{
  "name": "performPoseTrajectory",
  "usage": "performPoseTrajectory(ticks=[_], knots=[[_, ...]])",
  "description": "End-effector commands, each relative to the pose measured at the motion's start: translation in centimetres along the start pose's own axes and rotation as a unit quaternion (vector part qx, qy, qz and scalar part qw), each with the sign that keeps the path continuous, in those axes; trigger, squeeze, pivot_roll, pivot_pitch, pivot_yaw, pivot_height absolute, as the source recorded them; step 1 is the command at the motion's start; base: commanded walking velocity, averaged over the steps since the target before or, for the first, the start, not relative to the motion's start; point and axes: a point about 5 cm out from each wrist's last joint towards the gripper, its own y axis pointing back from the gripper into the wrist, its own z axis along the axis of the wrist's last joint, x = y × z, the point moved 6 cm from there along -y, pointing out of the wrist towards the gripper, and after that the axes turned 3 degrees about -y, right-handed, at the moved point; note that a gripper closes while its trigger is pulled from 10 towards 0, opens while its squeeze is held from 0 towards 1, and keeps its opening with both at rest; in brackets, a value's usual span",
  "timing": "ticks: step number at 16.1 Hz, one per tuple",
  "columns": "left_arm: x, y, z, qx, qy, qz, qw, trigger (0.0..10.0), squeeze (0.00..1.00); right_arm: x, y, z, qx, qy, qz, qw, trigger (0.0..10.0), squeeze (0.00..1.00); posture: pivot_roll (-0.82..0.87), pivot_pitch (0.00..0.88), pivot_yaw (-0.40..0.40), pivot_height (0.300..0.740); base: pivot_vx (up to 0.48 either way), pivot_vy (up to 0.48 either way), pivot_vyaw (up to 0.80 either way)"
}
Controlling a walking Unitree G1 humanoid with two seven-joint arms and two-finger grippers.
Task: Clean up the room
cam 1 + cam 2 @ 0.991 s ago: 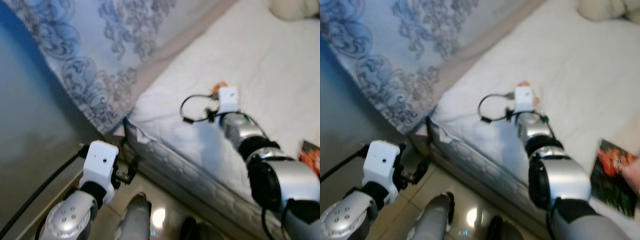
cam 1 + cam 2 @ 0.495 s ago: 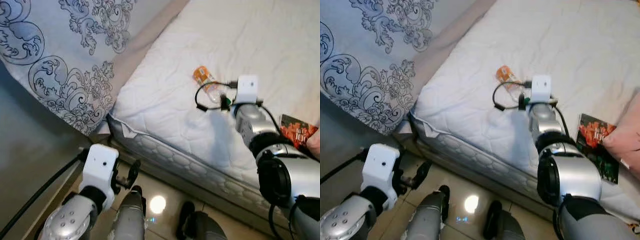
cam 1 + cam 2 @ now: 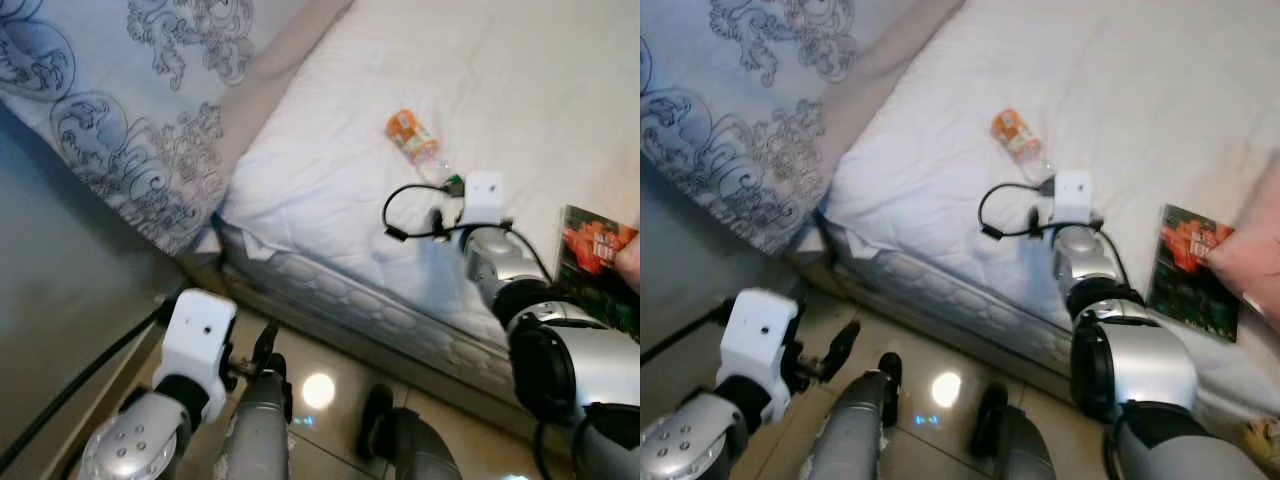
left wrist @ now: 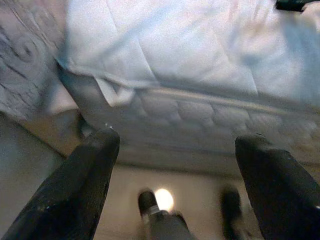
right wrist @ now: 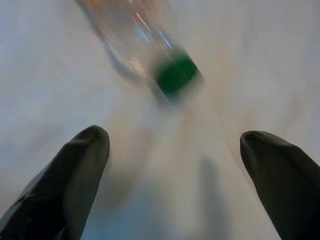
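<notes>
Since a moment ago, my right gripper (image 5: 175, 150) has closed on the bottle (image 3: 413, 138) on the bed (image 3: 520, 90), fingers wide; I'd straddle its green cap squarely before closing.

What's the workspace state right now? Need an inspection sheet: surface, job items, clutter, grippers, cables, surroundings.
Surface: white quilted mattress, corner toward the robot.
Job items: clear bottle with an orange label and green cap, lying on its side on the mattress.
Clutter: red and green booklet on the mattress by the right arm; a pink cushion touches its far edge.
Grippers: right gripper open just short of the cap, nothing held. Left gripper open, high over the floor facing the mattress side.
Cables: black cable loop at the right wrist; black cable along the left arm.
Surroundings: patterned sheet draped left of the mattress, glossy tile floor, robot's legs below.
</notes>
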Motion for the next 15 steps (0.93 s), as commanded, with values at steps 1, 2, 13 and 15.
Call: performPoseTrajectory(ticks=[1, 2, 13, 15], knots=[[-0.6, 0.2, -0.8, 0.008, 0.011, 0.002, 1.000, 10.0, 0.00, 0.8, 0.2, 0.6, -0.037, 0.014, 0.006, 0.999, 10.0, 0.00, 0.40, 0.314, -0.050, 0.732, 0.000, 0.000, 0.00], [-0.7, 0.0, -0.6, -0.002, 0.014, 0.006, 1.000, 10.0, 0.00, 0.6, 0.4, 0.1, -0.052, 0.009, 0.005, 0.999, 10.0, 0.00, 0.38, 0.305, -0.056, 0.732, 0.000, 0.000, 0.00], [3.5, -10.3, 1.4, -0.124, 0.013, 0.045, 0.991, 10.0, 0.00, 0.6, 14.6, -9.3, -0.127, -0.025, 0.030, 0.991, 10.0, 0.00, 0.06, 0.000, 0.008, 0.732, 0.000, 0.000, -0.52], [3.1, -11.4, 2.6, -0.145, 0.015, 0.050, 0.988, 10.0, 0.00, -0.2, 14.4, -8.2, -0.142, -0.028, 0.025, 0.989, 10.0, 0.00, 0.07, 0.000, 0.014, 0.732, 0.000, 0.000, -0.61]])
